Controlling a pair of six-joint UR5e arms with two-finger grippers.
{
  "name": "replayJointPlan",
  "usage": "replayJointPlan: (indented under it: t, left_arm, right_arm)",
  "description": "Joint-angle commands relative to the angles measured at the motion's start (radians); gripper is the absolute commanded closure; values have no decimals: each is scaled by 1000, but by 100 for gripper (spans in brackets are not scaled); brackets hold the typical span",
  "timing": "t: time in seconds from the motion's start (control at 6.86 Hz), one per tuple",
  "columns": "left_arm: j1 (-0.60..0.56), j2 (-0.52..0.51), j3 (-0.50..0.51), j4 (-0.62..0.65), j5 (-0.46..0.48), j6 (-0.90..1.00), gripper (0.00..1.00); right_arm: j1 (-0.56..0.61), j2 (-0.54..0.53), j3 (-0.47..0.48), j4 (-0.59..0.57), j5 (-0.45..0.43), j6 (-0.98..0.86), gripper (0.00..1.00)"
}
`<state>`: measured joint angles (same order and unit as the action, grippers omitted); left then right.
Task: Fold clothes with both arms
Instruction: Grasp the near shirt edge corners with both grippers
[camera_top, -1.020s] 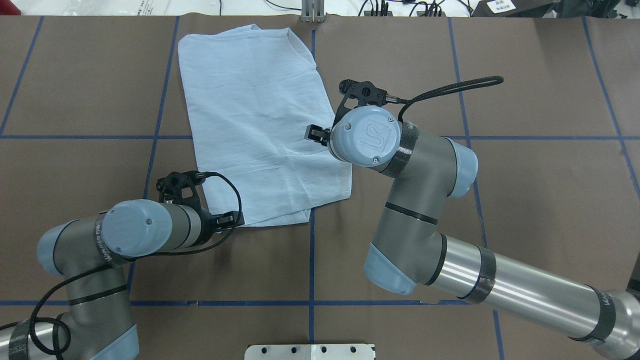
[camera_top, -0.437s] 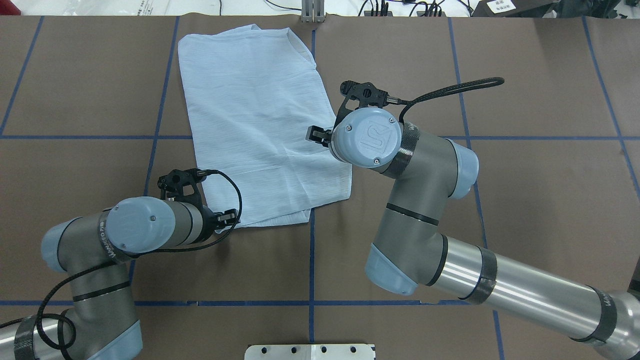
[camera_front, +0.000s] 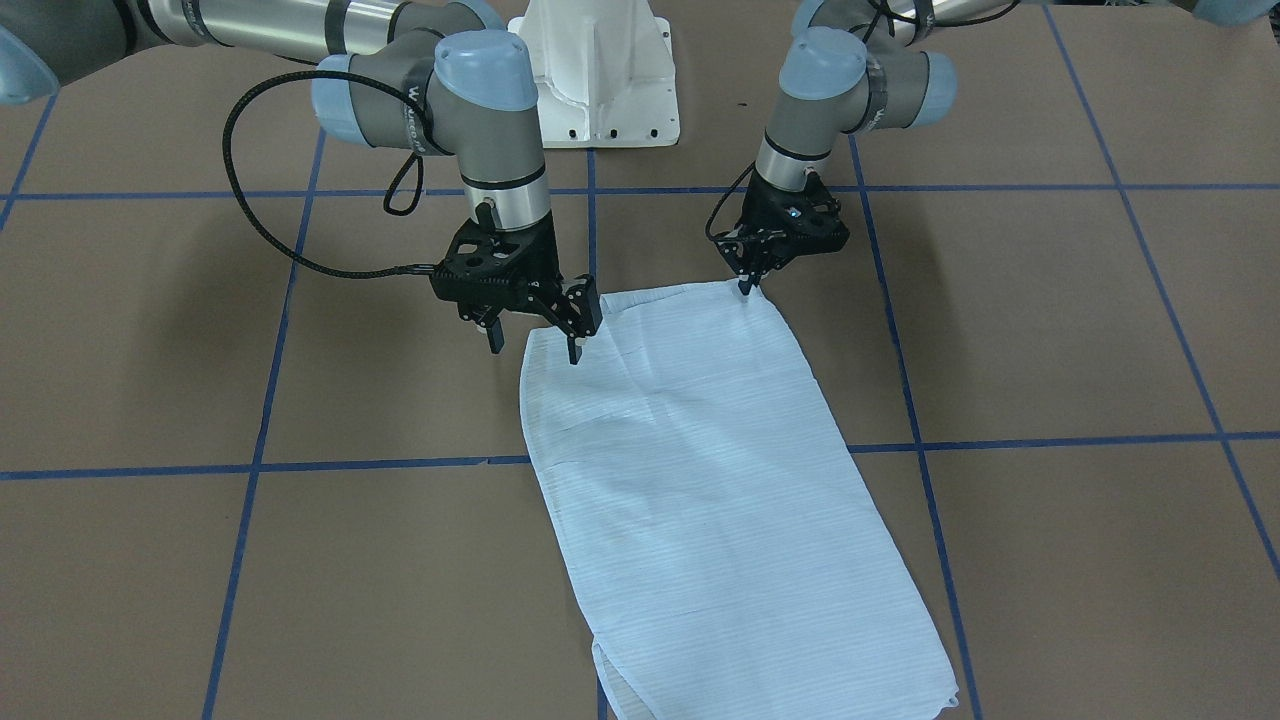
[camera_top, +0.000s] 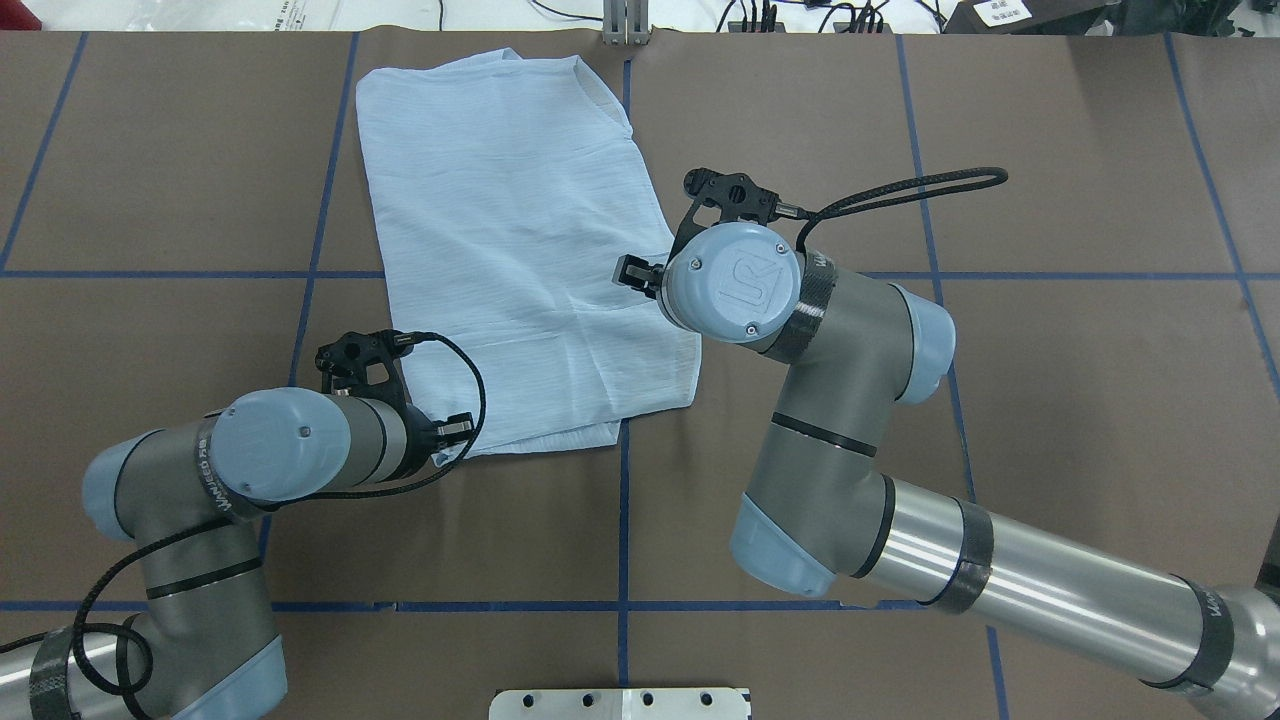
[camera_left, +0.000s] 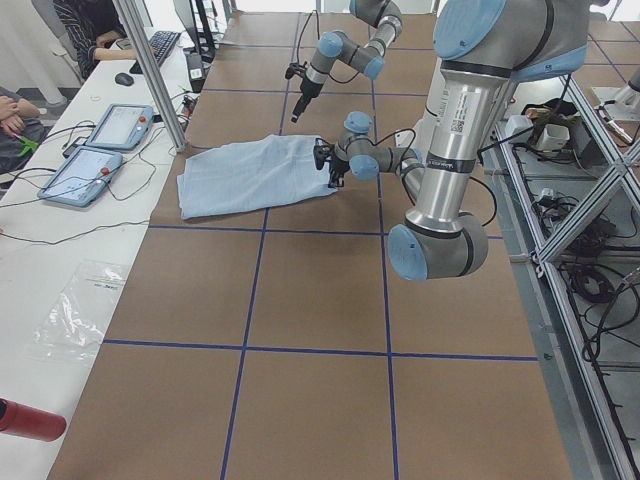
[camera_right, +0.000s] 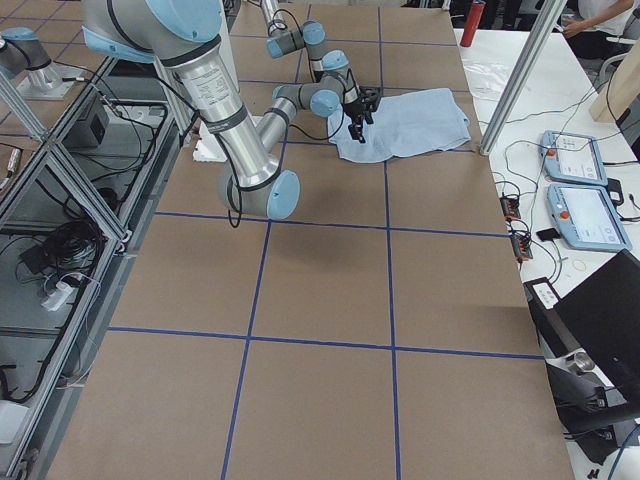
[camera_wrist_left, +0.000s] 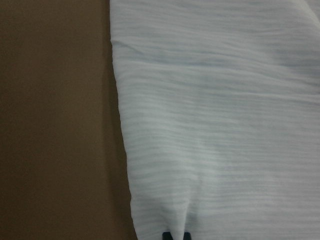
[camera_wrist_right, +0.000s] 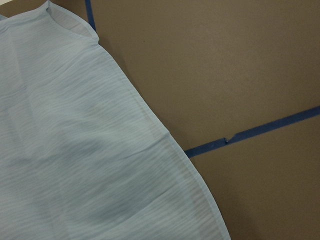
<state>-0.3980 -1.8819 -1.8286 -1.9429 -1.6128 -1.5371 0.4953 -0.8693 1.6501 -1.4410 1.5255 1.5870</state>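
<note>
The light blue striped shirt (camera_top: 500, 200) lies folded into a long flat strip on the brown table, and also shows in the front view (camera_front: 720, 480). My left gripper (camera_front: 745, 285) is at the shirt's near corner, on the robot's side. In the left wrist view its fingertips (camera_wrist_left: 167, 235) are pinched together on a pucker of the cloth (camera_wrist_left: 225, 125). My right gripper (camera_front: 535, 340) is open over the other near corner, with one finger above the cloth and one off its edge. The right wrist view shows only the shirt's edge (camera_wrist_right: 65, 150) and table, no fingers.
The white pedestal base (camera_front: 600, 70) stands behind the shirt's near end. Blue tape lines (camera_top: 622, 520) cross the brown table. Two tablets (camera_left: 95, 150) and cables lie on the side bench beyond the shirt's far end.
My left gripper has shifted slightly away from the robot at the shirt's corner. My right wrist has moved slightly toward the robot. The shirt has hardly moved.
</note>
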Motion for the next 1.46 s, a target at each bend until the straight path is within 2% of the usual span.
replayJointPlan:
  t: [0.0, 0.15, 0.29, 0.58, 1.31]
  left_arm:
    - [-2, 0, -5, -1, 5, 0, 100]
    - [-2, 0, -6, -1, 5, 0, 100]
    - [-2, 0, -9, -1, 5, -2, 100]
    - [-4, 0, -14, -1, 10, -3, 100]
    - [-5, 0, -20, -1, 10, -3, 100]
  right_arm:
    - [-49, 15, -1, -12, 1, 239, 14]
    - [-75, 22, -7, -15, 4, 383, 25]
    - [-111, 32, -18, -21, 4, 475, 28]
    - [-151, 116, -109, -79, 1, 551, 28]
    - [-182, 153, -219, -78, -19, 605, 31]
